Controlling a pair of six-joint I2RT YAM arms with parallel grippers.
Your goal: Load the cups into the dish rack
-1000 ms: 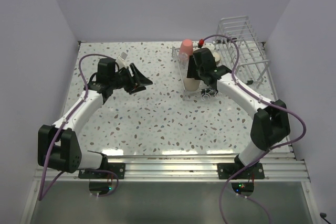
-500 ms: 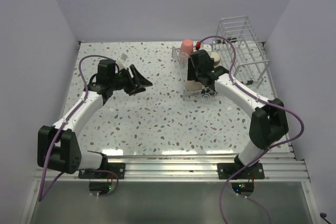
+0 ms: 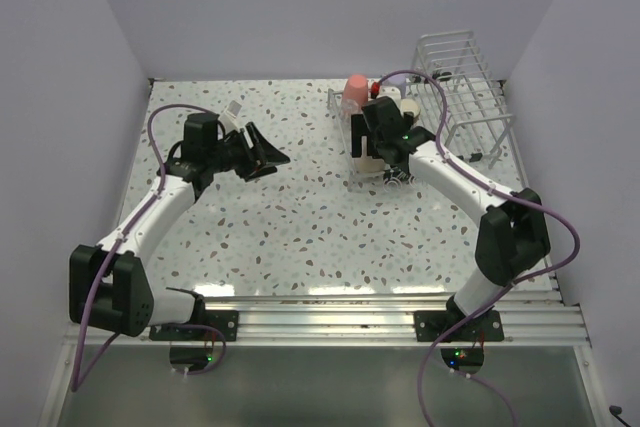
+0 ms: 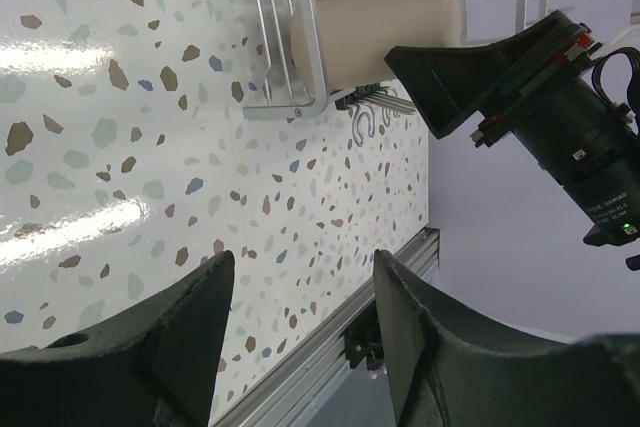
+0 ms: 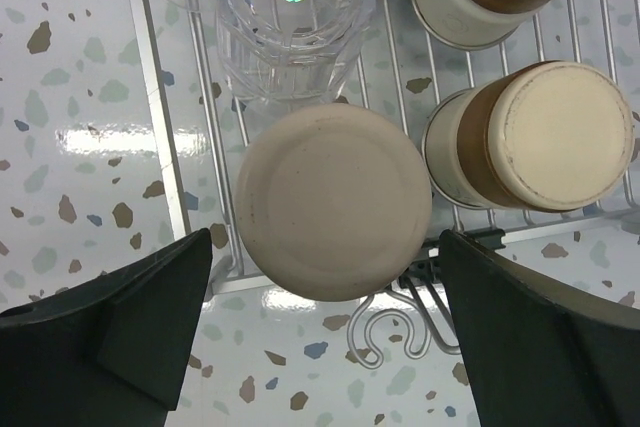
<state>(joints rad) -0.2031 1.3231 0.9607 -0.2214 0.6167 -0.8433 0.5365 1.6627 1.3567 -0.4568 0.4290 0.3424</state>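
Tall matte beige cup (image 5: 333,202) is down in the white wire dish rack (image 3: 465,72) now. It's bottom-up on the low grid part at the near left corner, just beside a clear ribbed tumbler (image 5: 290,17) and two brown cups with cream bottoms (image 5: 545,142).

What just changed: a sec ago the right end effector (image 5: 325,237) was pinched on it. Now the fingers are thrown wide w/ daylight on both sides of the cup, so it's let go and holding nothing, hovering straight above.

IMO that cup counts as loaded, as long as it doesn't tip when the arm pulls up. It sits close to the rack's edge wire, so maybe a bit dicey.

There's a coral-red cup (image 3: 354,92) at the far end of the same grid. Left end effector (image 4: 300,267) hasn't budged: parked over the speckled tabletop (image 3: 300,217), well apart from the rack, fingers apart, empty.

No loose cups showing on the tabletop from overhead, so prob near done, tho the arm hides part of the rack.
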